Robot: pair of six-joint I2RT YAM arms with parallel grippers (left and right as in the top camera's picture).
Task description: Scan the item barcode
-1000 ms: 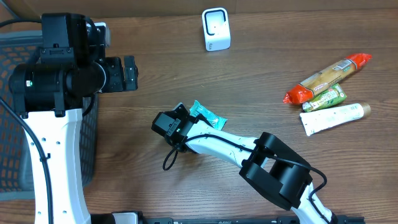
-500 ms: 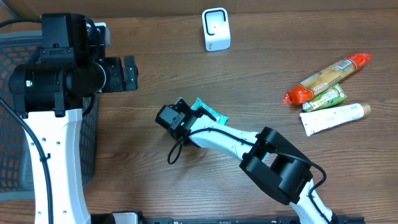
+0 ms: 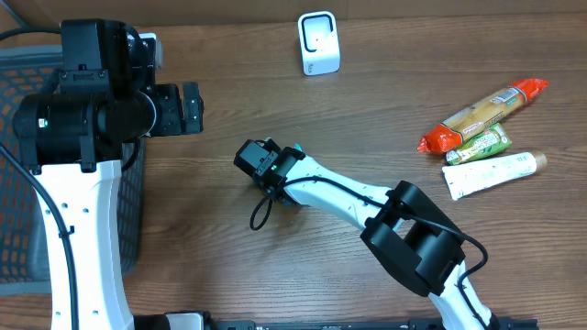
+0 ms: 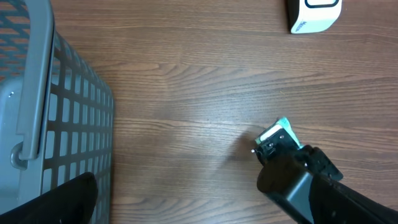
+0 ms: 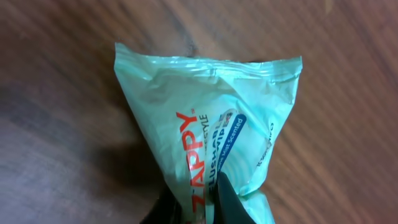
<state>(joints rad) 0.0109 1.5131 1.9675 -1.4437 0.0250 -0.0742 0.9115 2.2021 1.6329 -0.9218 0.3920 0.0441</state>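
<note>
Overhead: your right end effector [image 3: 260,161] lies low on the bench, well below-left of the scanner [image 3: 318,43], hiding most of the wipes packet [image 3: 296,150]. The left end effector [image 3: 191,107] hangs wide apart, farther left of the scanner.

Left wrist: only a corner of the wipes packet [image 4: 281,127] shows past the wrist.

Right wrist: the fingers [image 5: 229,194] pinch together on the packet's lower edge. That film looks thin and slick, so it may slip or swing, turning the barcode away from the scanner.

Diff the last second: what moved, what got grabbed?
The right gripper shifted slightly up in the overhead view and shut on the teal packet, now mostly hidden under it. The left gripper, scanner, basket, orange-tipped pack, green sachet and white tube stayed put.
</note>
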